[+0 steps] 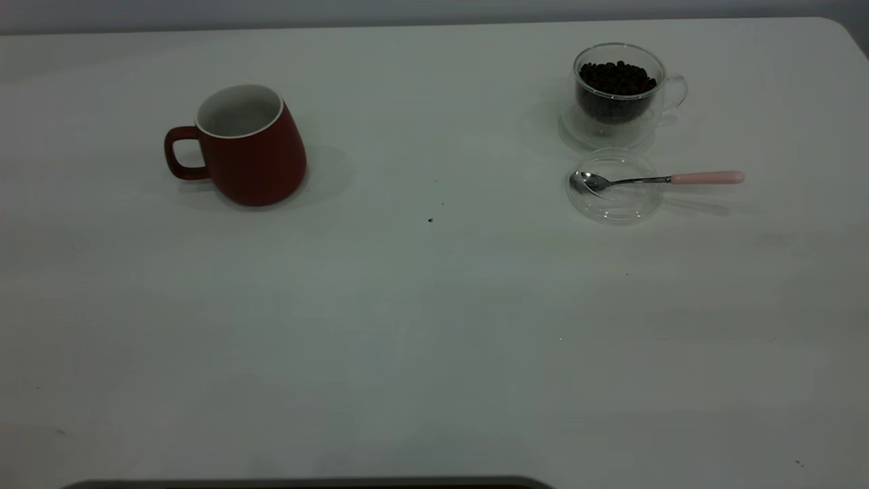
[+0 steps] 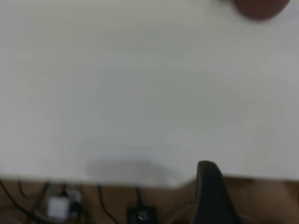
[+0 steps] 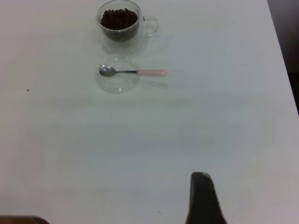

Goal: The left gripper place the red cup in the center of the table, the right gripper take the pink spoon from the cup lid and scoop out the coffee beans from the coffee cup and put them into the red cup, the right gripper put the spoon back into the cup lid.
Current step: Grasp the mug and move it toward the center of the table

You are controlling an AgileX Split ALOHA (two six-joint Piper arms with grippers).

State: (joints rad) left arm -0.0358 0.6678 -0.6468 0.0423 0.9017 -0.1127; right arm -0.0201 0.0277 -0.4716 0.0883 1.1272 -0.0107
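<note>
The table (image 1: 434, 326) is wide and bare in the middle. The red cup (image 1: 248, 146) stands upright toward its left side, handle pointing outward; it looks heavy, rigid ceramic, best taken across the rim or by the loop. On the right, the coffee cup (image 1: 618, 95) holds the coffee beans (image 1: 616, 76); thin glass, fragile and slippery. Just in front lies the cup lid (image 1: 614, 187), hard to trace. The pink spoon (image 1: 662, 179) rests bowl inside, its light handle overhanging, graspable. Of each gripper only one dark fingertip shows at the wrist views' edge; I cannot tell their opening.
</note>
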